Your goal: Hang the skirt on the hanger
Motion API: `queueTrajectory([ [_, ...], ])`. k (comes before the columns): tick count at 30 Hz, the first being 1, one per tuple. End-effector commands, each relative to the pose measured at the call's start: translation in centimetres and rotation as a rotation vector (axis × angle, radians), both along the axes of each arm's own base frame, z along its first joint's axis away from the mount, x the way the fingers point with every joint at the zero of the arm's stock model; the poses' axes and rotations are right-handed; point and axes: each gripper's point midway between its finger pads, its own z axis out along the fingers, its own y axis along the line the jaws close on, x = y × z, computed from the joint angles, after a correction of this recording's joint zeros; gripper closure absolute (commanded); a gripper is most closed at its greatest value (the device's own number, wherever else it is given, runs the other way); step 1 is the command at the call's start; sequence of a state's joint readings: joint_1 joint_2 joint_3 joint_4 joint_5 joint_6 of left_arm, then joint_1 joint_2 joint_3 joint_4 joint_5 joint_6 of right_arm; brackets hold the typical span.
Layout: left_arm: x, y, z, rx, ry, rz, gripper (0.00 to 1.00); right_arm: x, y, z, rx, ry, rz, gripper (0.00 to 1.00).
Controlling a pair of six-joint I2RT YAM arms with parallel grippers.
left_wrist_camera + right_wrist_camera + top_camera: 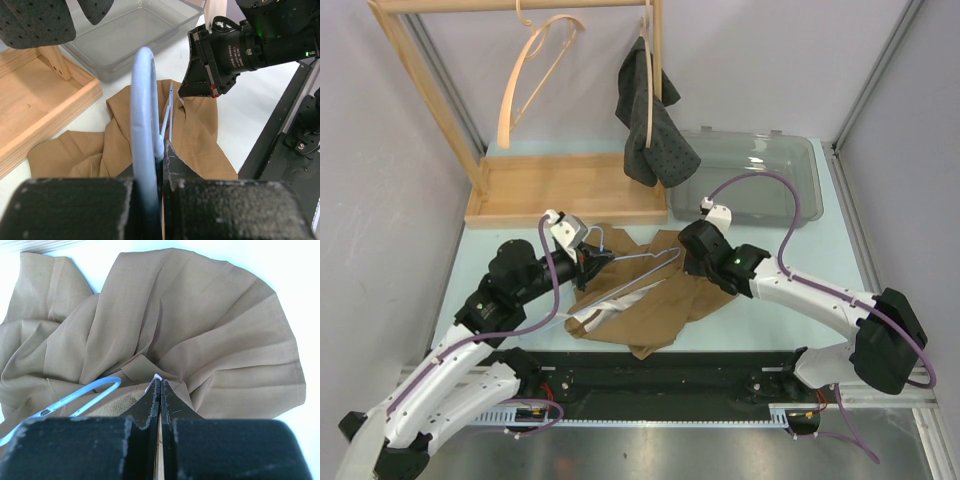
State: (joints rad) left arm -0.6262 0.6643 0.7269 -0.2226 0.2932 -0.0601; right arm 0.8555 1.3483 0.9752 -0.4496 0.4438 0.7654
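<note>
A robotics lab cell: bare panel walls [380, 200], aluminium framing [877, 75].

The light is bright and even and falls from overhead; nothing throws a hard shadow. From above, the skirt [660, 300] lays only a soft dark rim on the pale tabletop [750, 330], and the clear bin [790, 160] shows faint glints along its rim. That view is sharp throughout, though the posts [875, 80] at the sides lean outward.

At the left wrist the hanger [142, 100] sits so near the lens that its blue hook smears. The left hand [159, 155] below it is a dark, soft-edged mass, and the tabletop behind burns out to white.

At the right wrist the skirt's folds are crisp with gentle shading. The tabletop along the top edge is blown white, and the right hand [159, 385] is blurred and underlit.
</note>
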Motion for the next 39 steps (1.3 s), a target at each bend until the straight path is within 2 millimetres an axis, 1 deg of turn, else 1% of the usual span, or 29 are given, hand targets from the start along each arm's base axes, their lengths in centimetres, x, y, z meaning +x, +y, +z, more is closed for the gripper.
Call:
queueTrajectory([
  [1, -0.2, -0.1, 3.3, -0.044, -0.078, -0.016, 1.0, 0.8, 0.1, 0.4, 0.015, -0.02, -0.008, 1.0],
  [11, -1.4, -1.2, 2.6, -0.029, -0.055, -0.117, 1.0, 1.4, -0.7, 0.9, 0.03, -0.027, -0.032, 1.0],
  [13, -1.1, -1.2, 2.4, -0.021, -0.049, -0.107, 1.0, 1.5, -0.8, 1.0, 0.033, -0.028, -0.033, 1.0],
  [17, 0.1, -0.5, 1.9, 0.01, -0.039, -0.036, 1.0, 1.6, -0.8, 1.7, 0.049, -0.043, -0.028, 1.0],
  [20, 0.7, 0.1, 2.3, 0.006, -0.057, 0.016, 1.0, 1.5, -0.6, 2.4, 0.061, -0.058, 0.0, 1.0],
  [22, 0.7, 0.3, 2.8, -0.006, -0.078, 0.026, 1.0, 1.4, -0.4, 2.7, 0.063, -0.066, 0.027, 1.0],
  [24, 0.6, 0.2, 2.9, -0.009, -0.081, 0.019, 1.0, 1.3, -0.3, 2.9, 0.063, -0.068, 0.043, 1.0],
  [25, 0.5, 0.1, 2.8, -0.007, -0.078, 0.011, 1.0, 1.3, -0.2, 3.1, 0.065, -0.073, 0.051, 1.0],
  [29, 0.0, -0.9, 1.5, 0.01, -0.026, -0.051, 1.0, 1.1, -0.1, 3.7, 0.07, -0.086, 0.073, 1.0],
  [33, -0.3, -1.3, 0.3, 0.019, 0.01, -0.082, 1.0, 0.9, 0.5, 4.4, 0.091, -0.103, 0.117, 1.0],
  [39, -0.5, -1.6, 0.8, 0.004, -0.002, -0.106, 1.0, 0.7, 1.1, 4.9, 0.097, -0.118, 0.169, 1.0],
])
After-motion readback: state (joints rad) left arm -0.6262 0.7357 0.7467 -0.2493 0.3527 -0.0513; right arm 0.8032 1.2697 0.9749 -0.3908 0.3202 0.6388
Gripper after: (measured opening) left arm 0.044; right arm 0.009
